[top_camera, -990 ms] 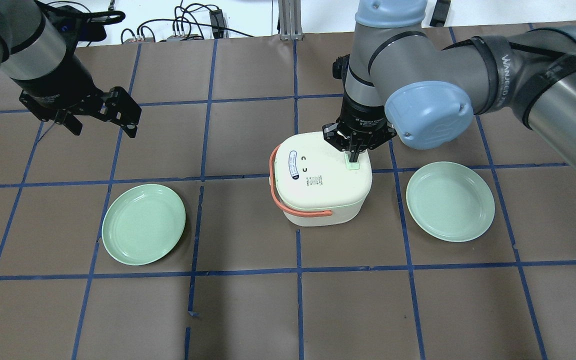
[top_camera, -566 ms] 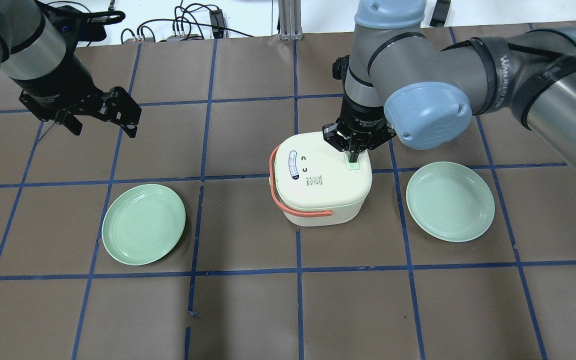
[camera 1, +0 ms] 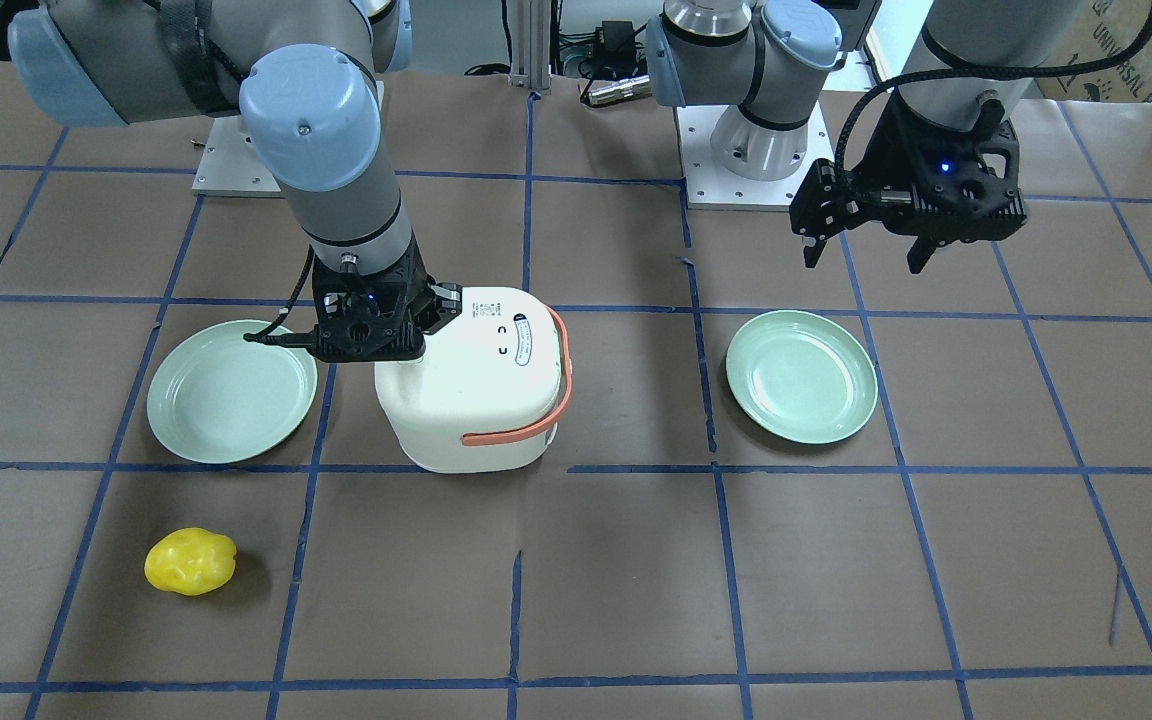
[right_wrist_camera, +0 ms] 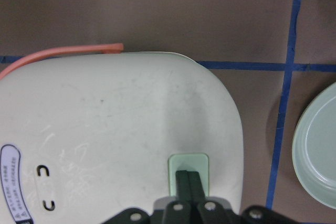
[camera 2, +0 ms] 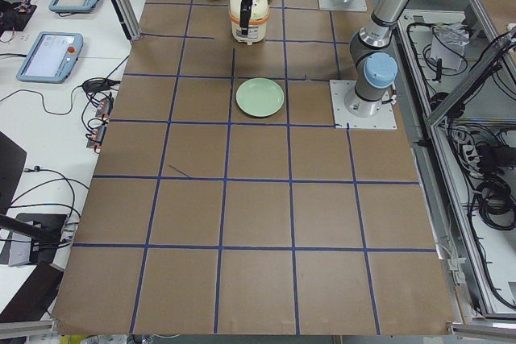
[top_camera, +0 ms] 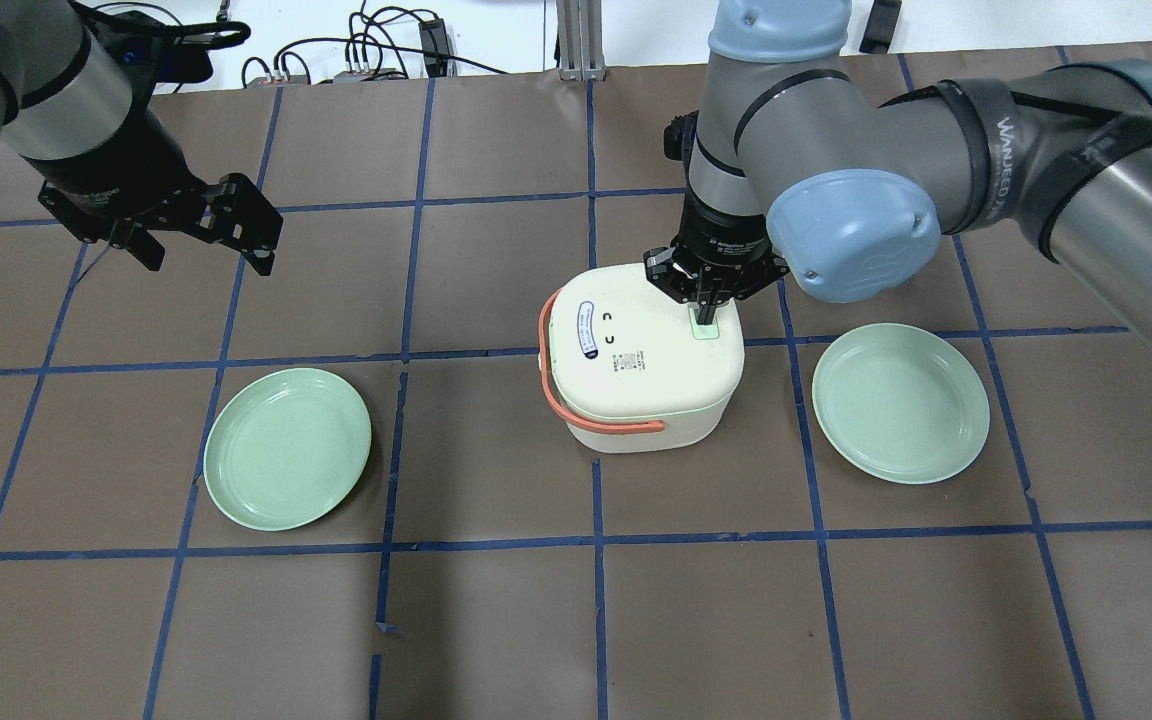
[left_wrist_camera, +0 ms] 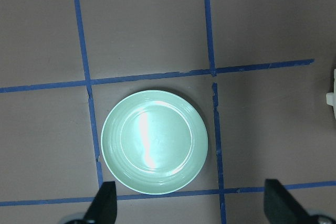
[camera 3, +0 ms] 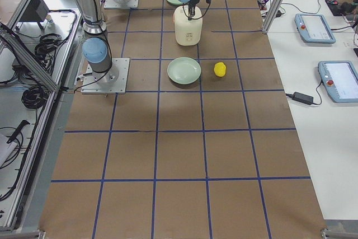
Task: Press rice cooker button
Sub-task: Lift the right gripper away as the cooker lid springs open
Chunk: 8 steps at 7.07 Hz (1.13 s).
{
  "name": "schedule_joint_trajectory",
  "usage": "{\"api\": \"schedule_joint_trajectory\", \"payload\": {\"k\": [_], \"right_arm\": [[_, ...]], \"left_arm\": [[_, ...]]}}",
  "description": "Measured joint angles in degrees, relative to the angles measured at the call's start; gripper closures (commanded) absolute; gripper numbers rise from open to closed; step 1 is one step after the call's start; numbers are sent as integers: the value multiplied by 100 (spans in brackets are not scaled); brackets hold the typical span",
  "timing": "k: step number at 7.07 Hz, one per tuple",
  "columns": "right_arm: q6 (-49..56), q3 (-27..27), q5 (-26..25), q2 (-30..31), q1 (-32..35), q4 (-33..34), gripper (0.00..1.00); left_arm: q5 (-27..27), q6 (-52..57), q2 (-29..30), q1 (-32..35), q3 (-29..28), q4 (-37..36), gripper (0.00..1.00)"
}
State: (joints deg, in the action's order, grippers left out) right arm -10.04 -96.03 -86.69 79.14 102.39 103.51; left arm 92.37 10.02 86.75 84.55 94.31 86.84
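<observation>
On the left, your left claw (top_camera: 208, 255) hangs over the table near the left plate (top_camera: 287, 448), fingers wide apart and holding nothing. In the middle, between the two plates, stands the cooker (top_camera: 636, 365), with its button (top_camera: 704, 331) at the lid's right edge. Your right claw (top_camera: 704, 312) points straight down on that button, fingers pinched together with nothing between them. Further right lies the right plate (top_camera: 900, 402).

Over the last second almost nothing has moved. The tip stays on the same spot and the lid still sits shut. I judge the press is being held, not yet shown to have taken effect.

The right wrist view shows the shut fingers (right_wrist_camera: 189, 182) planted on the pale green button, which the overhead view half hides. The front-facing view hides the button behind the claw. It alone, of those three, shows a yellow lump (camera 1: 190, 561) near the right plate.
</observation>
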Motion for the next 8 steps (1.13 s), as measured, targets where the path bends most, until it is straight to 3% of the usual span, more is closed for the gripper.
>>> {"api": "schedule_joint_trajectory", "payload": {"k": [8], "right_arm": [[-25,-76,-4,2,-1,55,93]], "left_arm": [[0,0,0,0,0,0,0]]}}
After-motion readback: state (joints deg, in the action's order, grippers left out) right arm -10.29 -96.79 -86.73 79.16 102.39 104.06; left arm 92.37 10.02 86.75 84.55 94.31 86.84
